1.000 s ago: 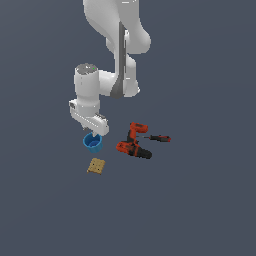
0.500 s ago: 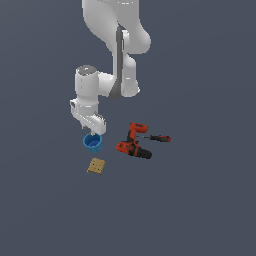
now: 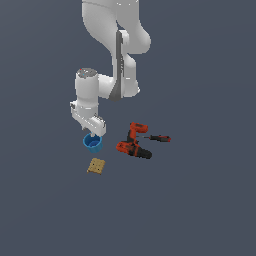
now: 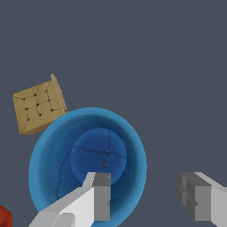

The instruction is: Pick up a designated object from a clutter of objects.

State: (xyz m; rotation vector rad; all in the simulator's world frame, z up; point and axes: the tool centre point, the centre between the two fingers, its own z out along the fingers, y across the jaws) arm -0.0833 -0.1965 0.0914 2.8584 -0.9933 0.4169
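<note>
The designated object, a bright blue round cup (image 3: 92, 143), stands upright and open in the clutter of objects. In the wrist view the cup (image 4: 66, 150) fills the middle. My gripper (image 3: 94, 134) hangs right over it, open. One finger (image 4: 100, 195) is above the cup's inside, the other finger (image 4: 196, 196) is outside its wall, and the rim lies between them. The gripper (image 4: 147, 196) holds nothing.
A tan square block with small holes lies close beside the cup, also seen from the wrist. A red and black drill (image 3: 133, 145) and a red-handled screwdriver (image 3: 159, 138) lie toward the exterior view's right. A red bit of the drill (image 4: 3, 217) shows at the wrist picture's edge.
</note>
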